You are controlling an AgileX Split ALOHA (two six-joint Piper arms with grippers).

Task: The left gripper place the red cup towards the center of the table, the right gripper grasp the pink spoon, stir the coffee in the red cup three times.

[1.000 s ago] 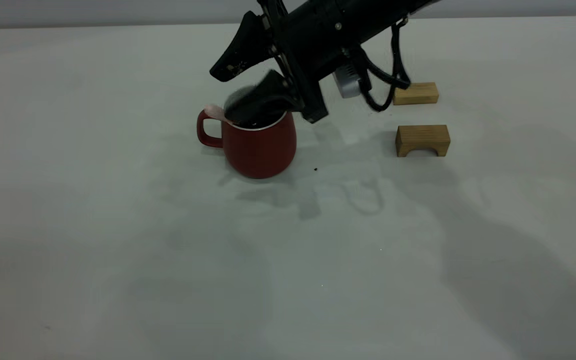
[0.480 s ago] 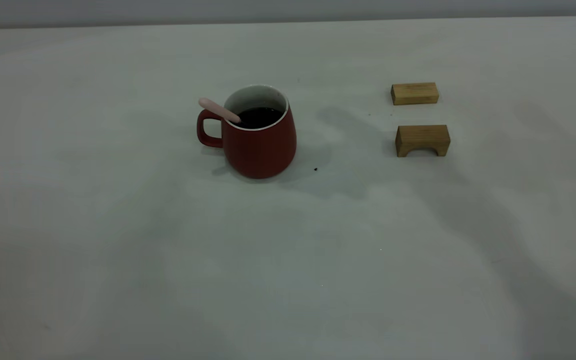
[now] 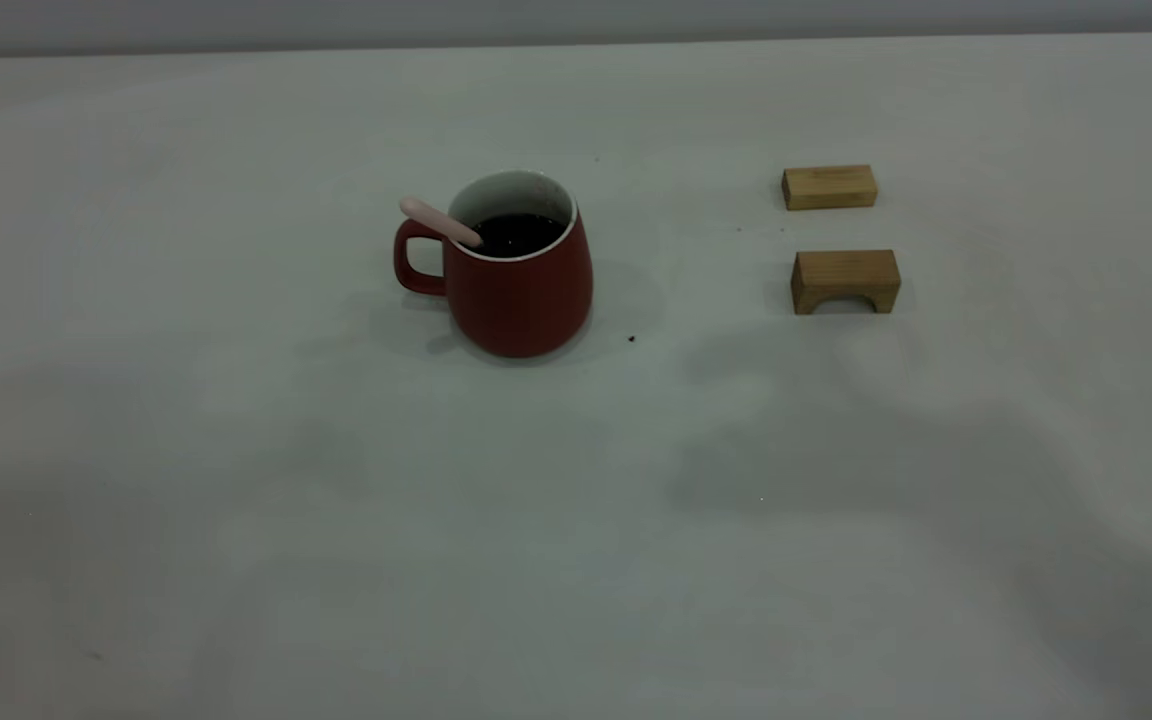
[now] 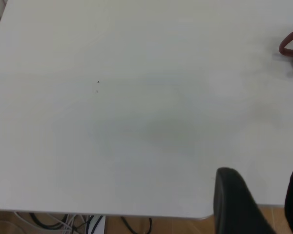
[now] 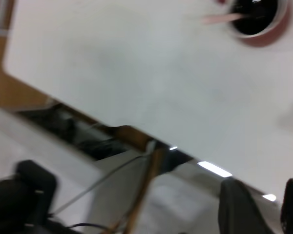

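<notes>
The red cup (image 3: 521, 290) stands upright on the table (image 3: 336, 520), handle pointing to the exterior view's left. Dark coffee (image 3: 519, 234) fills it. The pink spoon (image 3: 439, 222) leans in it, handle over the rim above the cup's handle, bowl sunk in the coffee. Neither gripper shows in the exterior view. My right gripper (image 5: 261, 190) is open and empty, well away from the cup (image 5: 279, 28), coffee (image 5: 256, 14) and spoon (image 5: 222, 18). My left gripper (image 4: 263, 185) is open and empty over the table's edge, far from the cup's handle (image 4: 289, 44).
Two tan wooden blocks lie right of the cup: a flat one (image 3: 829, 187) farther back and an arched one (image 3: 845, 280) nearer. A tiny black speck (image 3: 631, 339) sits beside the cup's base. Cables and floor (image 4: 63, 224) show past the table's edge.
A second ago the right arm hung over the cup with its fingers at the rim. It has pulled out of the exterior view, leaving the spoon in the cup. The cup has not moved.
</notes>
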